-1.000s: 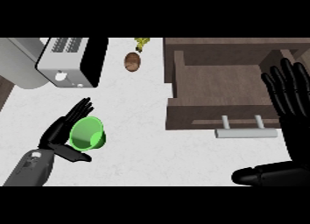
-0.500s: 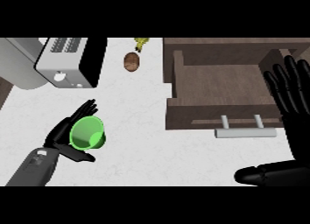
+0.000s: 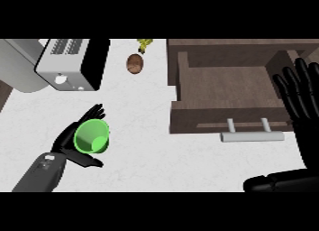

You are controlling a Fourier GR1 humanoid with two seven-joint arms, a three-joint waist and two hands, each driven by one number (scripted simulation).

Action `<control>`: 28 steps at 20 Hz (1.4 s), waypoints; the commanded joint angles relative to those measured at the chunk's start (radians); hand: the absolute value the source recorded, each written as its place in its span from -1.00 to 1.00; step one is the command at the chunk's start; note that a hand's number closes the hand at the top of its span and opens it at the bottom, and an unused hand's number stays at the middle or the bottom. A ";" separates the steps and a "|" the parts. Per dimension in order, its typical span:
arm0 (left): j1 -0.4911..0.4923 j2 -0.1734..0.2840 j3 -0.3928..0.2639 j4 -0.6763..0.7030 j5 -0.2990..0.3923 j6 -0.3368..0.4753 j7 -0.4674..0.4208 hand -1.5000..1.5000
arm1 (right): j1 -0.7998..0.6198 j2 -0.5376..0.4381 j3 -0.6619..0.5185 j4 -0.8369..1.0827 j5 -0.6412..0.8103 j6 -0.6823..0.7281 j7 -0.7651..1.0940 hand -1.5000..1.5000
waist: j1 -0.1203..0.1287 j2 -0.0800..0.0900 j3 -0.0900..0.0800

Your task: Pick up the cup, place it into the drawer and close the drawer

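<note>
Your left hand (image 3: 72, 145) is still open beside the small bright-green plastic cup (image 3: 92, 136) on the white counter (image 3: 155, 153), well left of the open brown wooden drawer (image 3: 222, 119); likely light, stiff and slick, so grip its wall.

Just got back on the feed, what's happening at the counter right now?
The left hand is open beside the green cup, which stands on the white counter at the left. The cup is not yet in the drawer, which stands pulled open at the right with its handle toward the robot. The right hand is open, fingers up, at the drawer's right edge. A toaster sits at the back left.
</note>
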 commanded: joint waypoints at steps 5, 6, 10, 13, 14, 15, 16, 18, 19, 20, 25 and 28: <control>-0.021 -0.027 -0.015 0.035 0.039 -0.252 -0.086 -1.00 | 0.022 0.013 0.008 -0.001 -0.003 0.004 -0.018 -1.00 | -0.004 0.001 0.000; 0.000 -0.021 -0.028 0.039 0.030 -0.266 -0.101 -1.00 | -0.015 0.012 0.019 0.012 0.017 -0.011 0.006 -1.00 | 0.002 0.002 -0.001; -0.009 -0.015 -0.027 0.024 0.062 -0.324 -0.100 1.00 | -0.062 0.013 0.021 0.039 0.037 -0.029 0.018 -1.00 | 0.009 0.004 -0.002; -0.012 -0.044 -0.036 0.005 0.081 -0.334 -0.079 1.00 | -0.035 -0.005 -0.012 0.072 0.018 0.004 -0.033 -1.00 | 0.008 0.003 0.000; -0.021 -0.039 -0.028 0.000 0.097 -0.348 -0.080 1.00 | -0.003 -0.005 -0.001 0.004 -0.002 0.005 0.005 -1.00 | -0.005 0.000 -0.001; -0.005 -0.030 -0.036 -0.014 0.090 -0.339 -0.117 1.00 | -0.007 -0.009 -0.008 0.030 -0.005 0.012 -0.004 -1.00 | -0.001 0.002 -0.001; -0.016 -0.051 -0.034 -0.027 0.099 -0.319 -0.121 1.00 | 0.013 0.026 0.027 0.037 0.015 0.010 -0.058 -1.00 | -0.001 0.003 -0.001; 0.015 0.000 -0.039 -0.037 0.092 -0.320 -0.164 1.00 | 0.004 -0.001 0.013 -0.010 0.004 0.007 0.005 -1.00 | 0.001 0.000 -0.001; 0.032 -0.048 -0.013 -0.050 0.115 -0.209 -0.162 1.00 | -0.011 0.005 -0.004 0.026 0.017 -0.011 -0.009 -1.00 | 0.012 -0.002 0.000; 0.045 -0.073 0.031 -0.037 0.149 -0.104 -0.159 1.00 | -0.005 -0.030 -0.041 0.008 -0.024 0.017 0.006 -1.00 | 0.009 -0.002 0.000; 0.079 -0.108 0.233 -0.073 0.307 0.249 -0.163 1.00 | 0.044 -0.008 -0.039 0.008 -0.004 0.013 -0.051 -1.00 | 0.031 -0.009 0.003; 0.080 -0.130 0.247 -0.092 0.313 0.307 -0.205 1.00 | -0.026 -0.001 -0.018 0.035 0.000 -0.006 -0.009 -1.00 | 0.026 -0.005 0.002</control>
